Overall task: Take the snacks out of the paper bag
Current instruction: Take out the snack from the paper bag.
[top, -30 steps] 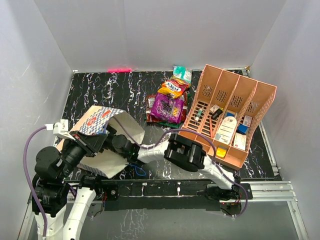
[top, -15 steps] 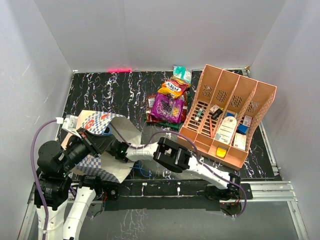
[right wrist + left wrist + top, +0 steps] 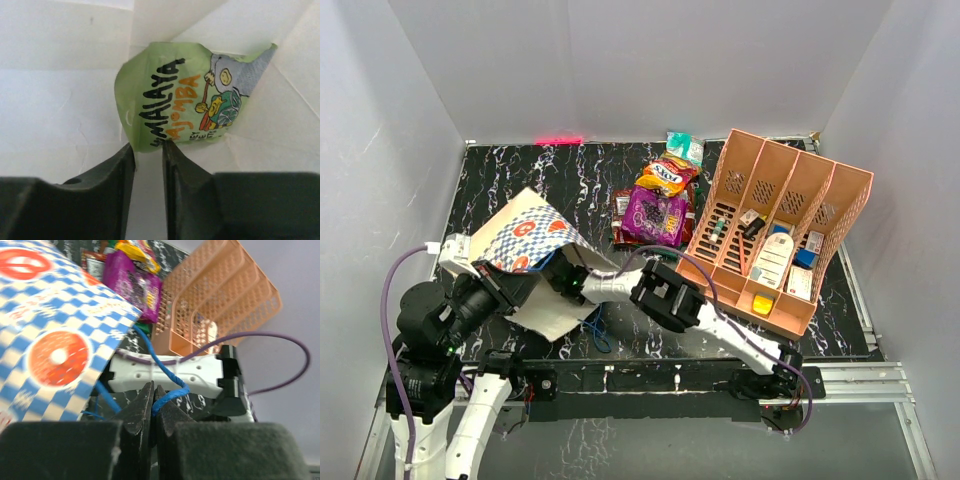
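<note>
The paper bag (image 3: 525, 240) lies tilted at the near left, its blue-checked band (image 3: 55, 335) up. My left gripper (image 3: 154, 389) is shut on the bag's blue string handle (image 3: 170, 392). My right arm (image 3: 660, 298) reaches into the bag's mouth, so its gripper is hidden in the top view. Inside the bag, my right gripper (image 3: 148, 146) is closing on the lower edge of a light-green snack packet (image 3: 175, 95) lying against the white paper. Other snacks (image 3: 655, 200), purple, orange and red, are piled on the table behind; the purple one (image 3: 135, 287) also shows in the left wrist view.
A salmon-pink organiser (image 3: 775, 225) with small bottles and boxes stands at the right, close to the snack pile. The black marbled table (image 3: 520, 180) is walled in grey on three sides. A purple cable (image 3: 250, 340) loops by the right arm.
The bag is still held by its handle. The right gripper, wide open before, is now closing on the green packet inside the bag.
</note>
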Controlling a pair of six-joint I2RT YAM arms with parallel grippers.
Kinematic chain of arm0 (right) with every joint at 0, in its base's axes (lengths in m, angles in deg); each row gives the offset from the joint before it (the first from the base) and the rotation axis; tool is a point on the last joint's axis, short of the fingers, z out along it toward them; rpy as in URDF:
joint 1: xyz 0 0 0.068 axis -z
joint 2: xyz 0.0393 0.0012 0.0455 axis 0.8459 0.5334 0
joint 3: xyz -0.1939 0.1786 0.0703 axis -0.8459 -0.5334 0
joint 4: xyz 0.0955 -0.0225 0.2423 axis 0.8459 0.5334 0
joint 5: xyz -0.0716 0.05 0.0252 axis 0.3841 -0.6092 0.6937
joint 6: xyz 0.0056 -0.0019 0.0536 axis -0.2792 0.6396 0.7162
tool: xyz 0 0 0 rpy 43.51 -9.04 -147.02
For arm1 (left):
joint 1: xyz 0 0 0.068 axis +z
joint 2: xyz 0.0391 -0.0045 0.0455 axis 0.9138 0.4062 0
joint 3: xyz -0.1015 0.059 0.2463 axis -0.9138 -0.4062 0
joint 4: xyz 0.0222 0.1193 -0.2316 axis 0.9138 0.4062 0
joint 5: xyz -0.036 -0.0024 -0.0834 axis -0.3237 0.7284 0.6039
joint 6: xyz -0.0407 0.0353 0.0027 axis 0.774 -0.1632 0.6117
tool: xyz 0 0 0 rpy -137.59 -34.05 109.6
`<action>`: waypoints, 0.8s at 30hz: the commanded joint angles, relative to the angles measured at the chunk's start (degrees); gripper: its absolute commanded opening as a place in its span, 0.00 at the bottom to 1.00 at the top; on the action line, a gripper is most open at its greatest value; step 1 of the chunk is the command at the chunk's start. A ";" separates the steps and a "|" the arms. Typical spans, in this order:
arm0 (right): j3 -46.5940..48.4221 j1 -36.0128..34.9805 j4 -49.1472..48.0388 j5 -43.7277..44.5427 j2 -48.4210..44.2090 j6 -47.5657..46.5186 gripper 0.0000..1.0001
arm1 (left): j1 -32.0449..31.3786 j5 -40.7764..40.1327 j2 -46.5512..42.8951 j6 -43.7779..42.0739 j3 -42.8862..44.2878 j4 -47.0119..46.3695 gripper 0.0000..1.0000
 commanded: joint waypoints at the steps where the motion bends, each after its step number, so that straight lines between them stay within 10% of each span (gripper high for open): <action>1: -7.93 2.87 -5.99 4.10 -8.32 0.52 0.25 | -0.20 -8.63 0.18 -0.37 2.24 5.47 0.00; 8: -18.69 3.22 -12.09 3.27 -14.69 -0.98 0.07 | -0.23 -14.75 1.32 -0.05 2.99 7.94 0.00; 24: -44.64 1.60 -24.21 -21.72 -31.35 3.85 0.07 | -0.20 -11.18 4.13 1.24 2.11 -0.26 0.00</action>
